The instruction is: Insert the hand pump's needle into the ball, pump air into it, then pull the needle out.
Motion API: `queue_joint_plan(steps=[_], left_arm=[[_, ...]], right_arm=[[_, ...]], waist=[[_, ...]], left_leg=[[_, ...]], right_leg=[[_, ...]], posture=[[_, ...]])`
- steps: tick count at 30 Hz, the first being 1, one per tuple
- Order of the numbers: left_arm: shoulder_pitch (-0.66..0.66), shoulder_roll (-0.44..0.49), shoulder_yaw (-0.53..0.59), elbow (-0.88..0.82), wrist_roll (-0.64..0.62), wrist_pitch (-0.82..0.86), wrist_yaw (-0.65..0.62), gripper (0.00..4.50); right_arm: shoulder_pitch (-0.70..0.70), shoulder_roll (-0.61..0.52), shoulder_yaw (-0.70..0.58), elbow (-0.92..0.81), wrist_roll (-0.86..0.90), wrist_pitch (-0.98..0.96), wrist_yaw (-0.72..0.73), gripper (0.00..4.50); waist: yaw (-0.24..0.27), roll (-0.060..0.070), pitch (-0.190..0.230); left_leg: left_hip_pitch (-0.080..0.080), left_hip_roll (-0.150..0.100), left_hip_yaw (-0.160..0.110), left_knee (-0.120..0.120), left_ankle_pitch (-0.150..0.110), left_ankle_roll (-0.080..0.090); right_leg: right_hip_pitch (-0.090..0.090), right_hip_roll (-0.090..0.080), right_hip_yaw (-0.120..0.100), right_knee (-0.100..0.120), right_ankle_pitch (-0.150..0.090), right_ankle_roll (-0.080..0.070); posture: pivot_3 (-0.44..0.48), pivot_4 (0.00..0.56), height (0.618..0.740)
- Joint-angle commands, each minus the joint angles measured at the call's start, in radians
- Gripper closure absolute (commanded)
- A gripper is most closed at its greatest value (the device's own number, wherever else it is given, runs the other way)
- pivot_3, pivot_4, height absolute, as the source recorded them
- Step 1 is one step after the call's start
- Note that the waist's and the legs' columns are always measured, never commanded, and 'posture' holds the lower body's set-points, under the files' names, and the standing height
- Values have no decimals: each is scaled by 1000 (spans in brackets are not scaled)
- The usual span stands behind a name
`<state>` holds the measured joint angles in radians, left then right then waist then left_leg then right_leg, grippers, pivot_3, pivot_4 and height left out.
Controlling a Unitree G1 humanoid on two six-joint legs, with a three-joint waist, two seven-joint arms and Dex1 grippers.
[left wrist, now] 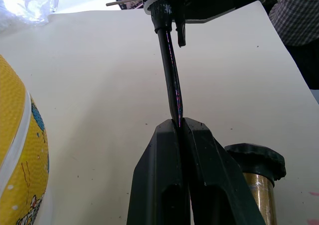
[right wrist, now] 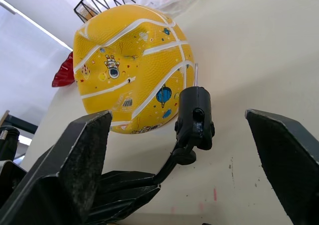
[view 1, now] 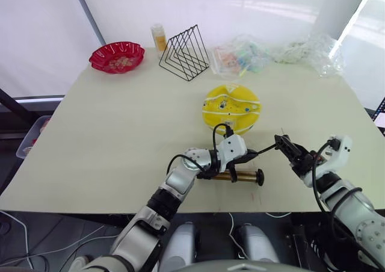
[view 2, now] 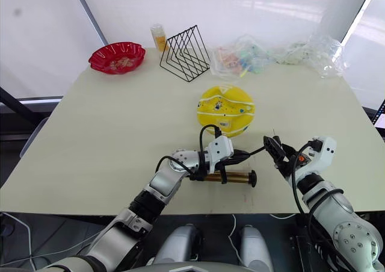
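Two grippers meet near the desk's front edge. Left gripper [left wrist: 182,130] is clamped on the thin black hose [left wrist: 172,75], the hand pump [view 2: 231,177] lying along that edge just beside it. Right gripper [right wrist: 184,135] stands wide open around the needle [right wrist: 196,74], which sits between its fingers untouched, pointing away from the front edge. Beyond lies the ball [view 1: 231,108], towards the desk's middle, nearer the left arm.

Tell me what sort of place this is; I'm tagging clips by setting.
Probably an indoor test or demo room, not a home: one plain table before white curtains, set with unrelated props: a ball, wire rack and red bowl.
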<state>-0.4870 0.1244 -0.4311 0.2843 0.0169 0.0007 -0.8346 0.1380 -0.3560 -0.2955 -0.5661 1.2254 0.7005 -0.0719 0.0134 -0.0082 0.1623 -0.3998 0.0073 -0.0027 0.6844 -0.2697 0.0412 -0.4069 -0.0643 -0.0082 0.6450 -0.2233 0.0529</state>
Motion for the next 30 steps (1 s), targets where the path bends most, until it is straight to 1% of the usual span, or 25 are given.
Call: queue_joint_plan(steps=[1, 3, 4, 7, 14, 19, 20, 21, 25, 26, 28, 30], left_arm=[[0, -9, -2, -38, -11, -31, -9, 4500], [1, -9, -4, -38, -12, -34, -13, 4500], [2, -9, -4, -39, -13, -35, -15, 4500], [5, -9, -4, -43, -15, -36, -21, 4500], [11, -8, 1, -47, -25, -35, -39, 4500], [13, -5, 30, -70, -81, 37, -67, 4500], [12, -2, 37, -77, -91, 50, -70, 3766], [11, 2, 43, -84, -103, 64, -78, 3628], [12, 30, 79, -136, -152, 108, -107, 1567], [14, 41, 97, -158, -173, 120, -112, 1016], [18, 61, 121, -195, -205, 143, -123, 55], [18, 85, 144, -234, -232, 160, -133, 55]], right_arm=[[-7, -10, -12, -13, 20, -2, -3, 1803], [-7, -11, -11, -12, 18, -3, -4, 2766], [-8, -11, -11, -11, 17, -3, -5, 3382], [-7, -10, -11, -10, 15, -4, -7, 4147], [-7, -8, -10, -5, 12, -9, -8, 4139], [0, -34, -17, -17, 2, -15, 45, 4139], [5, -50, -16, -24, -15, -19, 72, 4139], [11, -67, -12, -33, -41, -26, 101, 4139], [42, -127, -2, -61, -164, -78, 222, 4139], [54, -153, -1, -68, -205, -99, 272, 4139], [76, -185, 1, -76, -271, -140, 353, 4139], [101, -219, 6, -79, -333, -179, 431, 4139]], waist=[[0, 0, 0], [0, 0, 0], [0, 0, 0], [0, 0, 0], [0, 0, 0], [0, 0, 0], [0, 0, 0], [0, 0, 0], [0, 0, 0], [0, 0, 0], [0, 0, 0], [0, 0, 0]], left_leg=[[0, 0, 0, 0, 0, 0], [0, 0, 0, 0, 0, 0], [0, 0, 0, 0, 0, 0], [0, 0, 0, 0, 0, 0], [0, 0, 0, 0, 0, 0], [0, 0, 0, 0, 0, 0], [0, 0, 0, 0, 0, 0], [0, 0, 0, 0, 0, 0], [-1, 0, 0, 0, 0, 0], [-1, 0, 0, 0, 0, 0], [-1, 0, 0, 0, 0, 0], [-1, 0, 0, -1, 0, 0]], right_leg=[[0, 0, 0, 0, 0, 0], [0, 0, 0, 0, 0, 0], [0, 0, 0, 0, 0, 0], [0, 0, 0, 0, 0, 0], [0, 0, 0, 0, 0, 0], [0, 0, 0, 0, 0, 0], [0, 0, 0, 0, 0, 0], [0, 0, 0, 0, 0, 0], [-1, 0, 0, -1, -1, 0], [-1, 0, 0, -1, -1, 0], [-1, 0, 0, -1, -1, 0], [-1, 0, 0, -1, -1, 0]], posture=[[0, 150, 737], [0, 150, 737], [0, 150, 737], [0, 150, 737], [0, 150, 737], [0, 150, 737], [0, 150, 737], [0, 150, 737], [0, 150, 737], [0, 150, 737], [0, 150, 737], [0, 150, 737]])
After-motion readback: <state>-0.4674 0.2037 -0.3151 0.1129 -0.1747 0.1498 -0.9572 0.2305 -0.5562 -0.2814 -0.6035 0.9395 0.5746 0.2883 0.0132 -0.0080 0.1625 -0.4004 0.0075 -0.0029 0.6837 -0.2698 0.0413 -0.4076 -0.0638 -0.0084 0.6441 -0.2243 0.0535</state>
